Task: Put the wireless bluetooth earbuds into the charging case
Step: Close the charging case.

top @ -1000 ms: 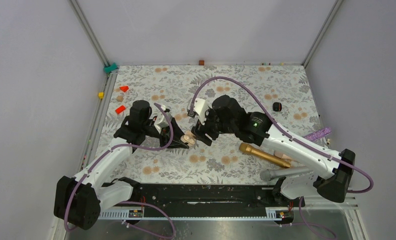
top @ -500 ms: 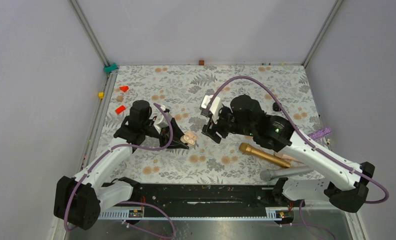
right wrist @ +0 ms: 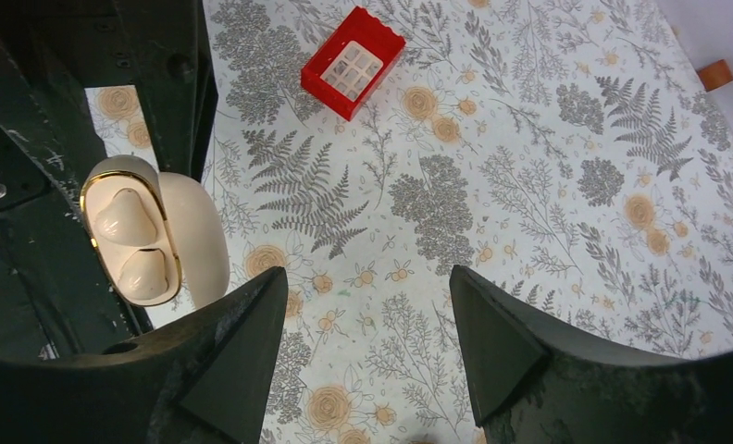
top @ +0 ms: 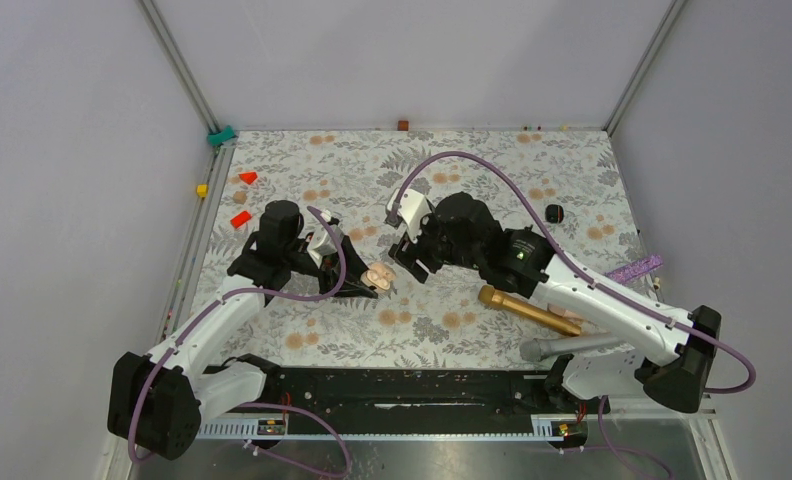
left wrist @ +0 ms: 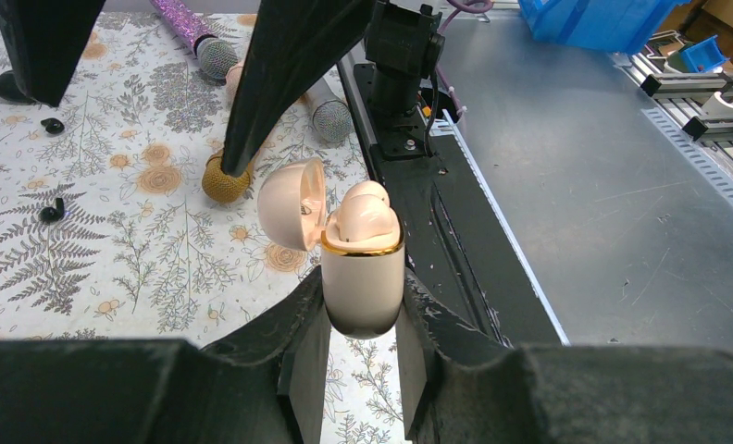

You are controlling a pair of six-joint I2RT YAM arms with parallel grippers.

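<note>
Two pale earbuds (right wrist: 127, 217) sit in the pink, gold-rimmed charging case (left wrist: 363, 287), lid (left wrist: 291, 203) open, pinched by the left gripper (left wrist: 361, 303); right gripper (right wrist: 367, 285) hangs spread and empty just beside it; imo a clumsy nudge at the lid could twist the case or pop a bud.

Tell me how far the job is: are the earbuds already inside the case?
Done: two pale earbuds sit in both sockets of the case. In hand: the left claw is shut on the case, lid open; the right claw hovers open and empty nearby. Left: shutting the lid, probably. Two black earbuds lie loose on the cloth; whether they belong here is unclear.
</note>
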